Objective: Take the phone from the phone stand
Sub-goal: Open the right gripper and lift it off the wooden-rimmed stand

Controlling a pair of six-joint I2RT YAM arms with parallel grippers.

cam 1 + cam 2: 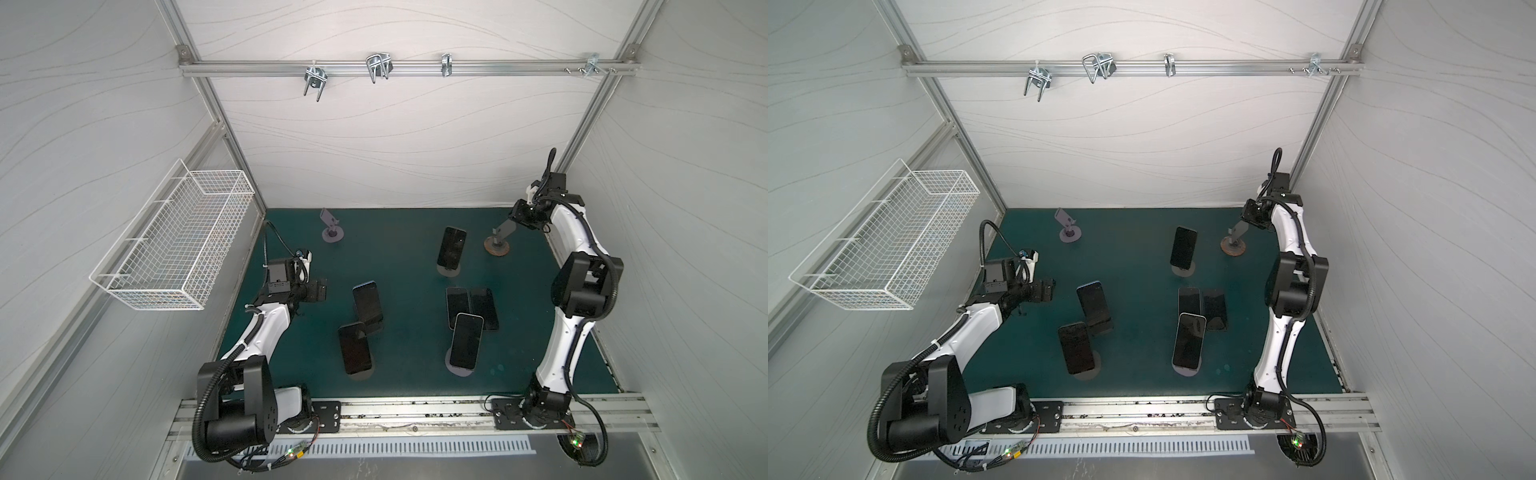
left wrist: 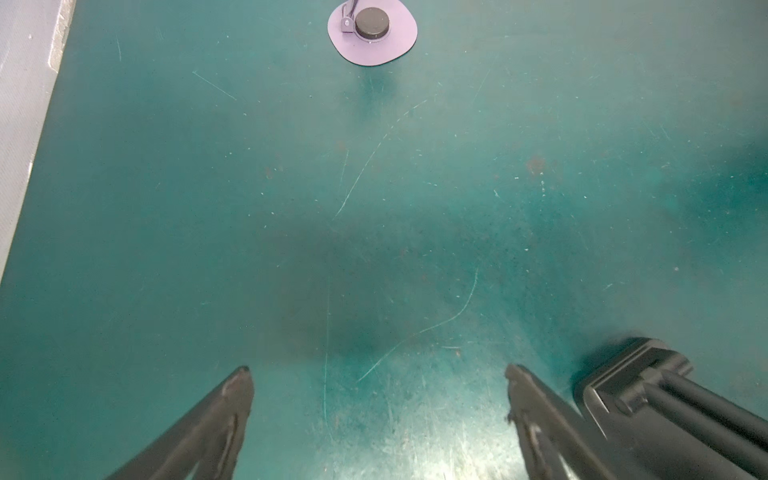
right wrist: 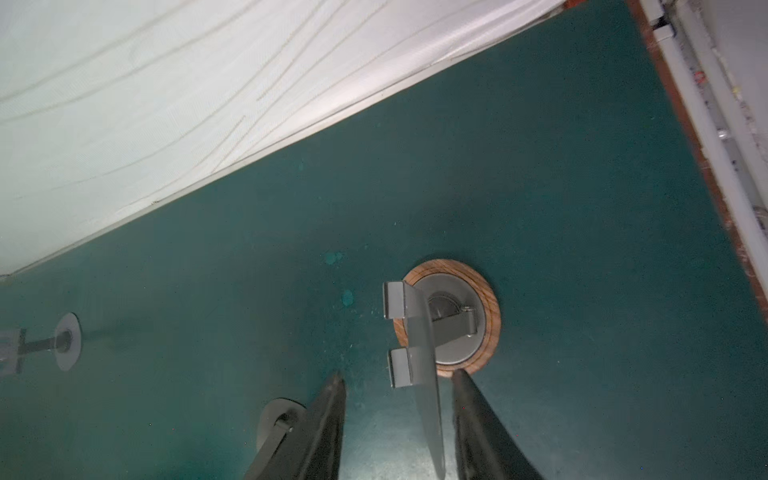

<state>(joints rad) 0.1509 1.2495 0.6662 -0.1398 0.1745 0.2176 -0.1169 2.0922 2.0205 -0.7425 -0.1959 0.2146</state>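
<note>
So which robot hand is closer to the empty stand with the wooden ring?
Right. The right gripper is open, with the plate of the wooden-ring stand between its fingers. The left gripper hangs over the green mat across the table, well away.

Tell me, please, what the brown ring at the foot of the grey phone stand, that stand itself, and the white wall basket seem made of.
The brown round ring is likely wood, matt; curved grain lines show. The grey phone stand is probably painted metal, satin; it has a thin plate with crisp bent lips, though plastic is possible. The white wire basket seems coated steel wire; it is a thin, evenly white grid.
</note>
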